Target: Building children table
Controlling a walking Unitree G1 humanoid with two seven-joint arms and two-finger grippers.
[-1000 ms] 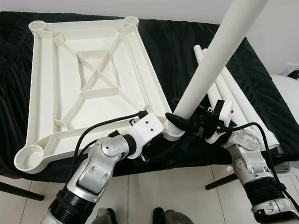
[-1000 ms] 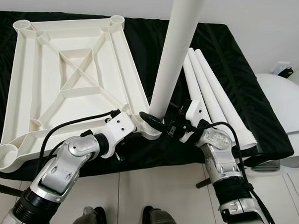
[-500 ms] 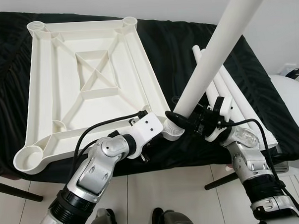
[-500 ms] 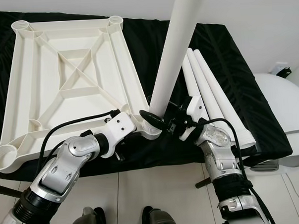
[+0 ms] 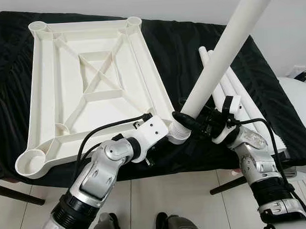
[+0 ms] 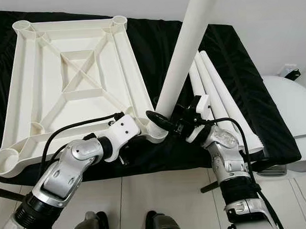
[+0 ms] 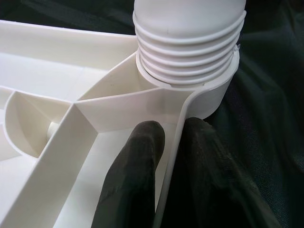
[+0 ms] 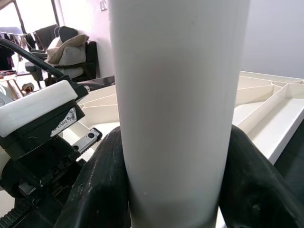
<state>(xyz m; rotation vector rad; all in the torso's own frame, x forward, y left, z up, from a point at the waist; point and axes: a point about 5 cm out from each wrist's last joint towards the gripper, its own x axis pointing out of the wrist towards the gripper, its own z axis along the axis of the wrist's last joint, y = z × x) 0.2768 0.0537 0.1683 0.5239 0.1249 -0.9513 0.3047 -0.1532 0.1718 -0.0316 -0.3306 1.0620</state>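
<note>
Two grippers at the upturned tabletop [image 5: 91,87] on the desk [image 5: 190,47]: right gripper [image 5: 194,124] jaws clasp the leg [image 5: 217,66], apparently seated in a corner socket; left gripper [image 7: 161,156] jaws pinch the rim.

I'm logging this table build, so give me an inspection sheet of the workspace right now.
Surface: black cloth over the work table.
Job's things: white tabletop lies underside up; one table leg stands tilted in its near corner socket, threads still showing; spare legs lie beside it.
Clutter: nothing seen.
Grippers: left gripper pinches the tabletop rim by the socket; right gripper clamps the leg low down.
Cables: black cables run along both arms.
Surroundings: tiled floor, white wall, a white rounded object at right.
</note>
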